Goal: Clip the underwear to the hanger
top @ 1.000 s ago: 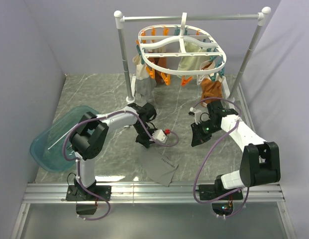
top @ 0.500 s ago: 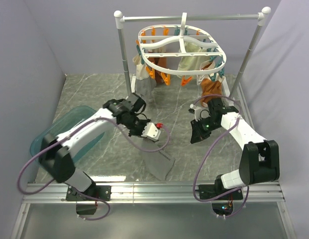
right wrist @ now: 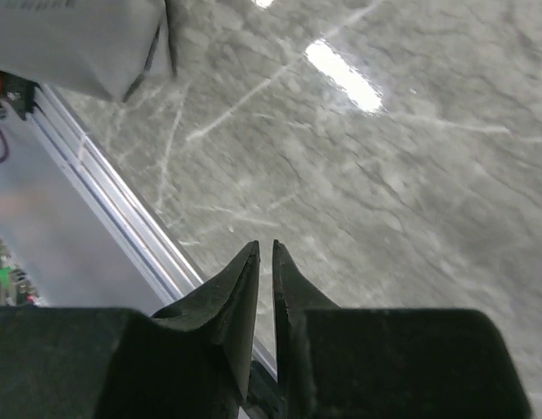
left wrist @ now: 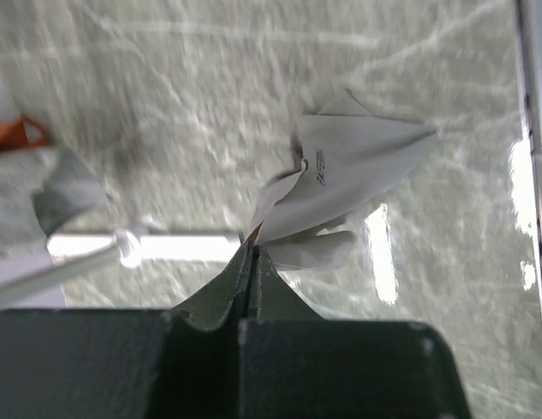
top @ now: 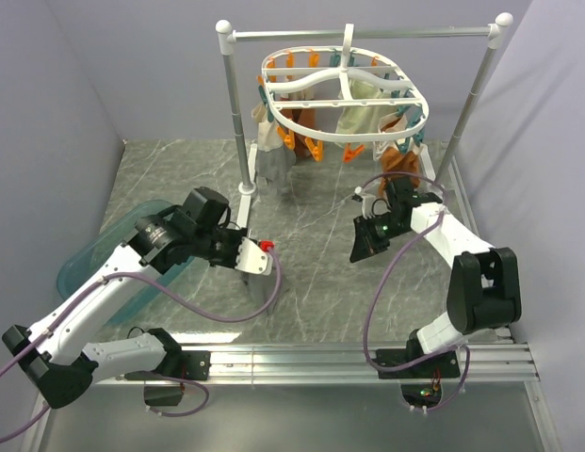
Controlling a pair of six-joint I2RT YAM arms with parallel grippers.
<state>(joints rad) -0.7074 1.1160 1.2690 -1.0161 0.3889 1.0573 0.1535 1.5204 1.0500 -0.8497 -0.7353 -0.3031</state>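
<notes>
My left gripper (top: 253, 277) is shut on the top edge of the grey underwear (top: 268, 298) and holds it lifted, so it hangs limp over the table's middle front. In the left wrist view the jaws (left wrist: 252, 250) are pinched on the fabric and the underwear (left wrist: 353, 166) droops below them. My right gripper (top: 357, 254) hovers low over the table to the right, its jaws almost together and empty (right wrist: 264, 249). The white oval hanger (top: 344, 96), with orange and teal pegs, hangs from the rail at the back, well away from both grippers.
A white rail stand (top: 367, 34) with ball-capped posts holds the hanger. A brown-orange garment (top: 400, 166), a cream cloth (top: 353, 115) and a grey cloth (top: 271, 166) hang from pegs. A teal tub (top: 89, 273) sits at the left. A metal rail (top: 301, 360) runs along the front edge.
My left arm has risen and swung left, lifting the underwear off the table so that it hangs. My right gripper has shifted slightly left and back.
</notes>
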